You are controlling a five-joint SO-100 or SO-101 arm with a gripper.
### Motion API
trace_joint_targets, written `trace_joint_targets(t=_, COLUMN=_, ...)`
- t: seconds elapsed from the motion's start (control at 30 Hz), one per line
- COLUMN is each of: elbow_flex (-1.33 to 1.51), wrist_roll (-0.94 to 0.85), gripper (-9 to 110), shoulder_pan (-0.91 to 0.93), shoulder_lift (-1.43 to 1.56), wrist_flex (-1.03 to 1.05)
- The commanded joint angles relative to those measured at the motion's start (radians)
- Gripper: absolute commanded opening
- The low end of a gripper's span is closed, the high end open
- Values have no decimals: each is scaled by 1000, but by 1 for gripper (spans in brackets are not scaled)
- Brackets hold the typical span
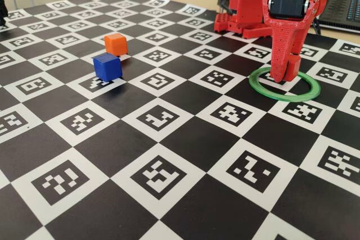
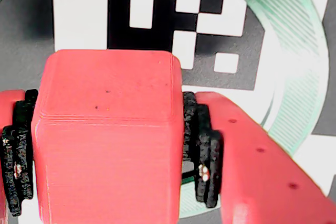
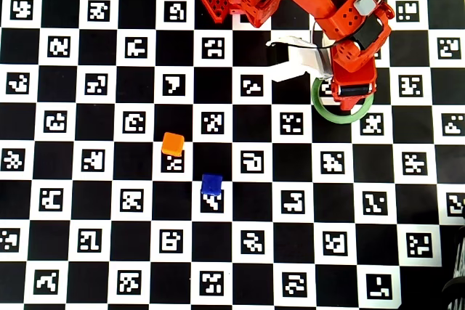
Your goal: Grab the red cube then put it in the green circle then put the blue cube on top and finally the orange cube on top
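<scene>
Gripper [image 2: 107, 150] clamped on the red cube [image 2: 107, 145], black pads [image 2: 202, 150] pressed against both sides in the wrist view. Poised low over the green circle [image 1: 304, 95] in the fixed view, fingers pointing straight down inside the ring; cube itself partly visible beside the red fingertip there. Contact between cube and desk [image 1: 185, 195] impossible to judge from any view. From overhead, gripper [image 3: 352, 94] sitting over the ring [image 3: 325, 112] right of centre on the checkered board, ring partly covered by the arm.

Well apart to the left in the fixed view: blue cube [image 1: 107, 66] nearer, orange cube [image 1: 115, 44] just behind it, farther away, the two close but not touching. Overhead, orange cube [image 3: 173, 144] up-left of blue cube [image 3: 211, 184], both loose on the desk and untouched.

Likely step: setting the red cube down inside the ring. Risks from here, as a judgement only:
- Letting go while the cube hangs above the surface, causing a bounce or roll onto or past the ring.
- Opening unevenly, one pad dragging the cube sideways and leaving it skewed, a poor base for stacking.
- Fingers catching the thin ring on the way up and shifting it, since it lies loose and light.
- Cube landing off-centre, making later stacking of blue and orange harder.
</scene>
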Motion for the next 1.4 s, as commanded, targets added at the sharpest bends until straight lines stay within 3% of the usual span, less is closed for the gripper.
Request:
trace_joint_targets(t=0.0, elbow_flex=-9, wrist_roll=-5, gripper=7, shoulder_pan=5, shoulder_lift=12, wrist_flex=-11)
trace_joint_targets(t=0.87, elbow_flex=-15, wrist_roll=12, gripper=8, shoulder_pan=-14, shoulder_lift=-49, wrist_flex=-15)
trace_joint_targets(t=1.37, elbow_flex=-17, wrist_roll=69, gripper=21, shoulder_pan=-28, shoulder_lift=3, wrist_flex=15)
